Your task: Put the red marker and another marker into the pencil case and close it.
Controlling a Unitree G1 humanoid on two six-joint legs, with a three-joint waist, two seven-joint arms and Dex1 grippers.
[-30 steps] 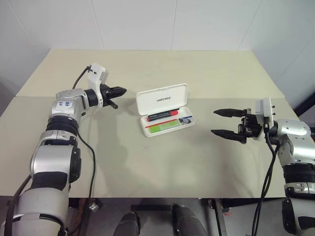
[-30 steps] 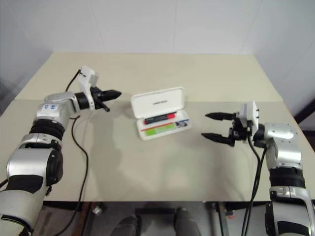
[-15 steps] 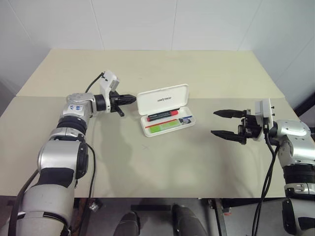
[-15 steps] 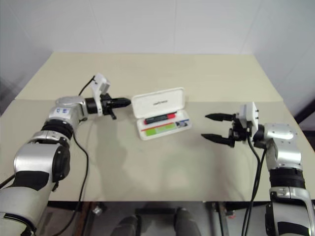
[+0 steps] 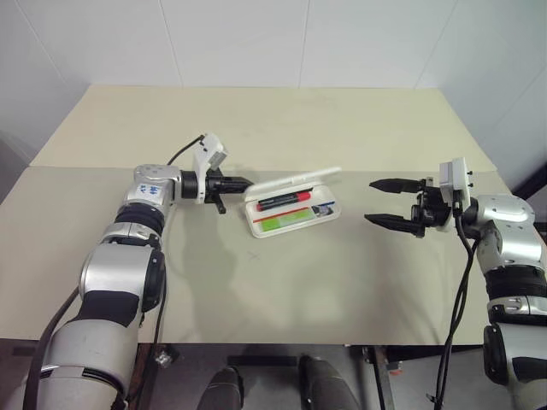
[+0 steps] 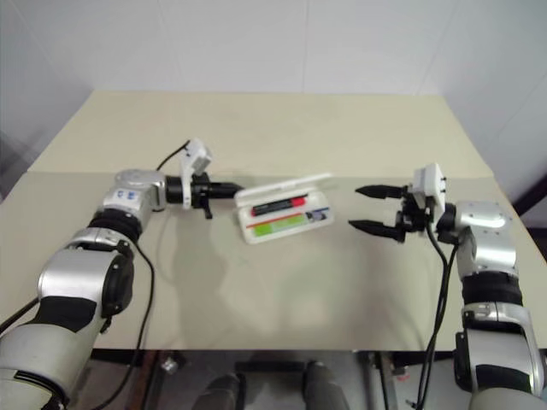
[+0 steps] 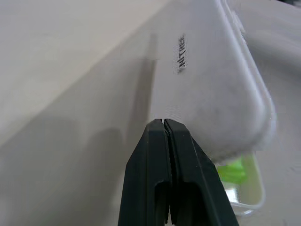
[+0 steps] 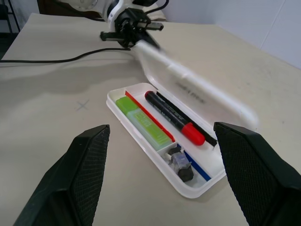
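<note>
Pressing against the back of the pencil case's (image 5: 295, 209) hinged lid (image 5: 295, 180), the left pincer (image 5: 242, 183) is clenched with its 2 black fingers (image 7: 167, 155) together and grasping nothing. The lid is tilting forward over the tray, standing partly lowered rather than upright, with its small dark print (image 7: 181, 49) facing the left wrist camera.

The pencil case is sitting near the middle of the beige table (image 5: 273, 282). Inside the pencil case, the red marker (image 8: 174, 117) is lying along the side nearer the hinge, its black section pointing toward the left pincer's end of the pencil case and its red section toward the opposite end. Another marker (image 8: 141, 118), lime green, is lying beside it along the front side of the pencil case, with a thin red line (image 8: 149, 117) running between the 2. A small dark object (image 8: 181, 165) is resting in the end compartment of the pencil case farthest from the left pincer.

The right pincer (image 5: 391, 203) is hovering above the table well apart from the pencil case on its right side, released, its 2 fingers spread wide and pointing level toward the pencil case, grasping nothing.

A black cable (image 8: 42, 60) is lying on the table beside the left arm, running toward the front edge.
</note>
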